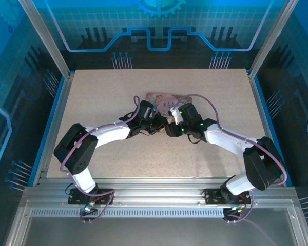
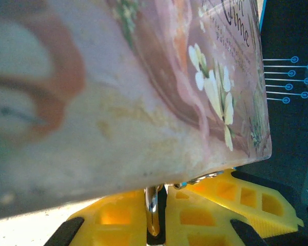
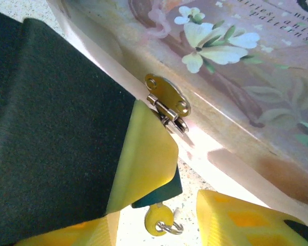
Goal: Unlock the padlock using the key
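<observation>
We note left gripper clamping padlock at tin's hasp (steadying it for keying); right gripper parted around key

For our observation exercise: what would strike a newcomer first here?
The pink illustrated tin at the middle of the table, the left arm and right arm converging on it. Close up, a brass hasp on its side, with a teal padlock peeking below a yellow gripper finger.

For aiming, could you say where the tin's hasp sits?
Right wrist view, centre: the hasp sits on the pink tin's edge, just above a yellow fingertip.
</observation>
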You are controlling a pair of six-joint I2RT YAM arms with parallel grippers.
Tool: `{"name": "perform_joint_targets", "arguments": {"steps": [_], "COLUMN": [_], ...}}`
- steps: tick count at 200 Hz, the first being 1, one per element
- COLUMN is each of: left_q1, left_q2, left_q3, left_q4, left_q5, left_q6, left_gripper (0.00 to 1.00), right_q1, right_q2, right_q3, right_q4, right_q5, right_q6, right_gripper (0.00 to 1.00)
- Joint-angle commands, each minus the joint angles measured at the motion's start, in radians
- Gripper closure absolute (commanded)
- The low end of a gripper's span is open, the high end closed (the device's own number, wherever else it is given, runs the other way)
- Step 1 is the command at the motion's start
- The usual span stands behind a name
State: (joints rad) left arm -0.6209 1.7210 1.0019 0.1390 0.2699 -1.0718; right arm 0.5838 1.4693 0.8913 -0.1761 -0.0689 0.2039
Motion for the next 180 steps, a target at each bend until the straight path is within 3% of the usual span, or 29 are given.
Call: {"name": "perform_joint_targets", "arguments": {"steps": [1,135,180], "left_q1": [0.006,0.017,0.017], "left_q2": [-0.051,-0.06,-0.06], "left_q3": [0.032,0.023,0.018], "left_q4": [0.045,0.057,0.061], "left_q5": [0.037,0.043,0.046], "left_q6": [-0.002,-0.01,-0.016], "left_gripper": [1.0,1.0,1.0], "right_q1": [0.016,0.043,0.051], "right_q2": [-0.038,0.019,0.019], "right_q3": [-0.006,-0.006,-0.005], "right_q4": [-0.008,-0.016,-0.006], "right_q5": [0.021,0.073,0.089], "right_q6": [-0.011,-0.037,-0.041], "right_gripper": [0.57,0.57,0.63]}}
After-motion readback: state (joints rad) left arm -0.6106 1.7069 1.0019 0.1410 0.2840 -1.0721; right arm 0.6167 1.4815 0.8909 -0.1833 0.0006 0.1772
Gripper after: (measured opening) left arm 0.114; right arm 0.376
